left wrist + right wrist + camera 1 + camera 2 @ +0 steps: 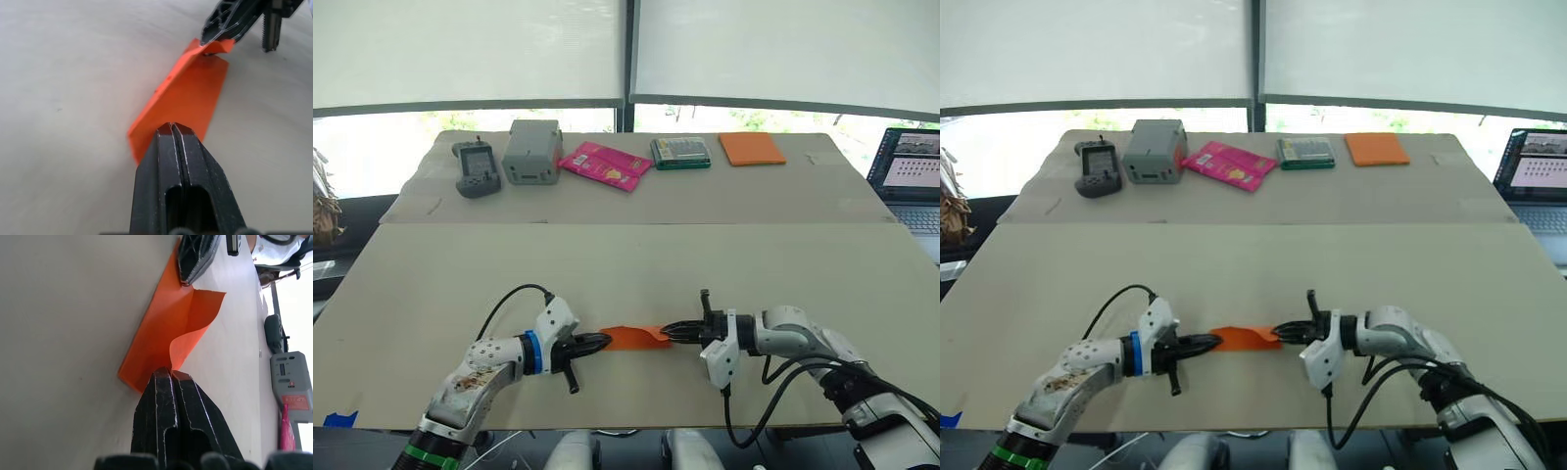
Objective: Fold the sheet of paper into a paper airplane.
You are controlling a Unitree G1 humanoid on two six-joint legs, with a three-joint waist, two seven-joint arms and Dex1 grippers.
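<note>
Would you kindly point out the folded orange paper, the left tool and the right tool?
sheet of paper (634,337), left eye view, middle of the folded strip.
left tool (602,340), left eye view, fingertips.
right tool (670,331), left eye view, fingertips.

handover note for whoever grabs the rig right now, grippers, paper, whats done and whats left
Left gripper: shut on the sheet of paper, pinching its left end.
Right gripper: shut on the same sheet's right end.
The sheet is a narrow folded orange strip between the two grippers at the near edge of the table; one flap curls up near the right gripper.
Done: some early folds. Left: the nose, the wings and the final creases; no plane shape yet.
An orange pad lies at the far side, untouched.
</note>
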